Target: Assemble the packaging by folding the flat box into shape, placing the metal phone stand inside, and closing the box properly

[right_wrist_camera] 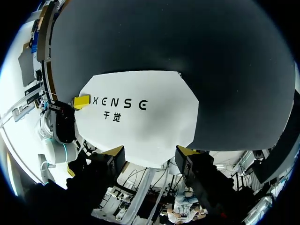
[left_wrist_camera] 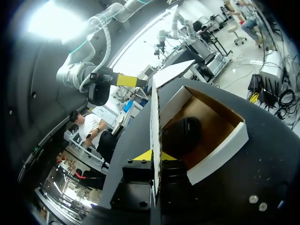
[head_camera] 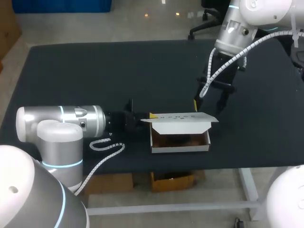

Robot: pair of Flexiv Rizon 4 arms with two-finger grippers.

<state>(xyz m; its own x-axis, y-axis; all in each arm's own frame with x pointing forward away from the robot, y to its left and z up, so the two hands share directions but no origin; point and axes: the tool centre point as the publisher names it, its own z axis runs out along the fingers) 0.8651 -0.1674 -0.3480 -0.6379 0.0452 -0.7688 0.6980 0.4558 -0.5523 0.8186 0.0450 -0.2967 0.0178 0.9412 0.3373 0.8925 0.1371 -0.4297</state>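
A white cardboard box (head_camera: 180, 148) stands near the table's front edge, its printed lid (head_camera: 180, 122) raised at the back. The dark phone stand (head_camera: 183, 141) lies inside, and the left wrist view shows the stand (left_wrist_camera: 182, 134) on the brown floor behind the front wall (left_wrist_camera: 220, 152). My left gripper (head_camera: 148, 117) lies level with the table at the box's left end. This gripper (left_wrist_camera: 152, 157) is shut on the thin upright back panel. My right gripper (head_camera: 208, 106) hangs behind the lid's right part. In its own view that gripper (right_wrist_camera: 151, 161) stands open, the lid (right_wrist_camera: 140, 112) edge between its fingers, untouched.
The black table (head_camera: 95, 76) runs wide behind and to both sides of the box. My left arm's white coiled cable (head_camera: 107, 146) lies by the front edge, left of the box. The box's front wall stands only a little back from that edge.
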